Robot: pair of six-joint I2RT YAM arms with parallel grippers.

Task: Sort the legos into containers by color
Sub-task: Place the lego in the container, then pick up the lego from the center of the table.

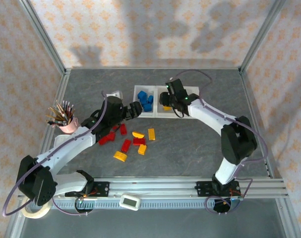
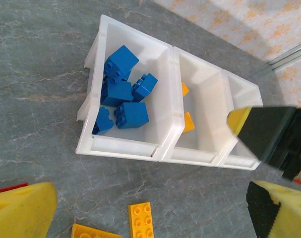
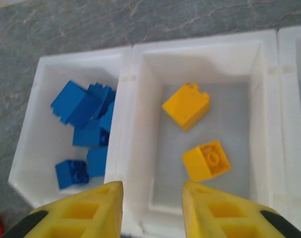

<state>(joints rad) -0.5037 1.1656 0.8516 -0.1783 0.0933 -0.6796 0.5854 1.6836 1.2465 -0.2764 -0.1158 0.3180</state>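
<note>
the table (image 1: pixel 200 144) is a grey marbled slab. the left arm (image 1: pixel 66 144) reaches from the near left corner toward the centre; the right arm (image 1: pixel 224 124) curves in from the near right.

the containers (image 1: pixel 155 101) sit in a row at the far centre of the table: three white bins joined side by side. a pink cup (image 1: pixel 67 124) of pencils stands well apart at the left edge.

the left gripper (image 1: pixel 135 110) hovers just beside the left bin, its yellow fingers (image 2: pixel 21 210) spread wide, nothing between them. the right gripper (image 3: pixel 152 198) hangs over the near wall of the middle bin, jaws apart and empty.

legos: the blue bricks (image 2: pixel 121 91) lie piled in the left bin. two yellow bricks (image 3: pixel 187 105) lie in the middle bin, apart from each other. the loose bricks (image 1: pixel 128 141), red and yellow-orange, lie scattered on the table near the left arm, in front of the bins.
</note>
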